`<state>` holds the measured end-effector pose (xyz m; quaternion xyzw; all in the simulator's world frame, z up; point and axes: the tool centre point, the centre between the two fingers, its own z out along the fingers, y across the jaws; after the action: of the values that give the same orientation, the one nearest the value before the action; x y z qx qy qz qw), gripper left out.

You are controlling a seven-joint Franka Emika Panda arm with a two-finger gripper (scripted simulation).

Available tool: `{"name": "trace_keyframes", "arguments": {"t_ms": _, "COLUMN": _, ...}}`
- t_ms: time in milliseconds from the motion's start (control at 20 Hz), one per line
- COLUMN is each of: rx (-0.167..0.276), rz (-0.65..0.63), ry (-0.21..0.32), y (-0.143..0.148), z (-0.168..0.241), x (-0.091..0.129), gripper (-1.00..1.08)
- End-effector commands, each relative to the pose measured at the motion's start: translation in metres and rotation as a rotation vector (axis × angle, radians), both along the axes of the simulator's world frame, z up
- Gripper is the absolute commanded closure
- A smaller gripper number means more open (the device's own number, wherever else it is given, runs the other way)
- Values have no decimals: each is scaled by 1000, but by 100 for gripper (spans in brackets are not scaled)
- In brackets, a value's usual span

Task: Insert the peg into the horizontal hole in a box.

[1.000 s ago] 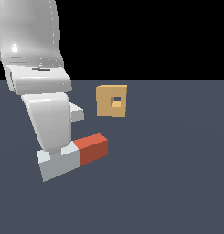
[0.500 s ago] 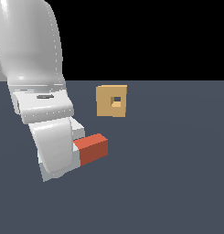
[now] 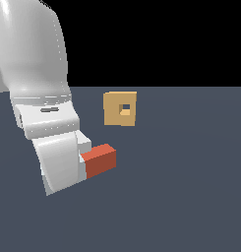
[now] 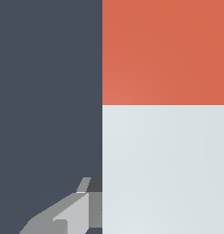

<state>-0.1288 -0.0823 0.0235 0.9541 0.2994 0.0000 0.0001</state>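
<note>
The peg (image 3: 99,160) lies low on the dark floor (image 3: 191,187), nearer the camera than the box (image 3: 120,109) and toward the exterior view's left of it, well apart from it. Only its red half shows in full there (the pale half is mostly hidden behind the arm). The hole (image 3: 125,108) faces the camera. The gripper (image 4: 159,210) sits over the pale half (image 4: 163,169), one finger (image 4: 81,208) beside it; whether it clamps the peg cannot be told.

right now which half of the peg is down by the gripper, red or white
The white half: the gripper straddles it. The red half juts free toward the box.
</note>
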Motion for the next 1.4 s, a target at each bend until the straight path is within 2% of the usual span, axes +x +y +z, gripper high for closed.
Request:
{"name": "trace_keyframes", "arguments": {"t_ms": 0, "rx": 0, "rz": 0, "ry": 0, "y": 1, "z": -1, "x": 0, "gripper": 108}}
{"name": "trace_keyframes", "arguments": {"t_ms": 400, "rx": 0, "rz": 15, "ry": 0, "y": 3, "z": 1, "x": 4, "gripper": 108}}
{"name": "trace_keyframes", "arguments": {"t_ms": 750, "rx": -2, "rz": 112, "ry": 0, "y": 26, "z": 9, "x": 30, "gripper": 108}}
{"name": "trace_keyframes", "arguments": {"t_ms": 1050, "rx": -3, "rz": 269, "ry": 0, "y": 68, "z": 20, "x": 66, "gripper": 108}}
{"name": "trace_keyframes", "arguments": {"t_ms": 1350, "rx": -3, "rz": 487, "ry": 0, "y": 136, "z": 36, "x": 105, "gripper": 108}}
